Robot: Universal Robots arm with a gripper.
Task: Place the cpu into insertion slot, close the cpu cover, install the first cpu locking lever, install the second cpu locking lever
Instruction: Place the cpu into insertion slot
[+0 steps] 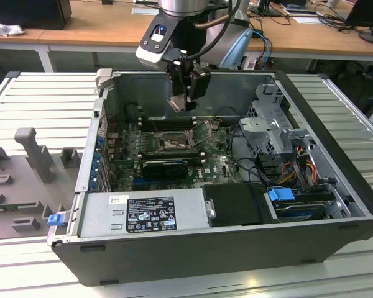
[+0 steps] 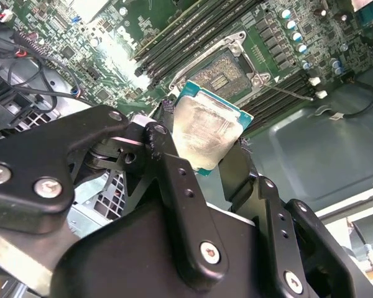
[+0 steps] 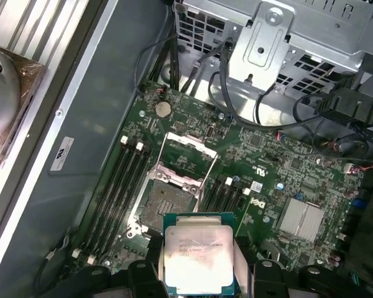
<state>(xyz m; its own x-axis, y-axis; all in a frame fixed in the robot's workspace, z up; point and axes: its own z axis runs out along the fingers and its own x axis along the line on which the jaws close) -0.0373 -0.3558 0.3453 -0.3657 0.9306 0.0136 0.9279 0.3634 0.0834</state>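
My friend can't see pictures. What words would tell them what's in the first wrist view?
The robot's hand grips the cpu, a silvery square chip, over a green computer board. Close by, the insertion slot sits uncovered, with the cpu cover flipped open and long black memory slots on either side.

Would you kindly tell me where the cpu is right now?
In both wrist views the cpu is gripped in the hand, in the air above the motherboard, near the insertion slot.

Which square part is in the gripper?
The cpu: a solid pale plate in the gripper; the cpu cover is a hollow frame at the insertion slot.
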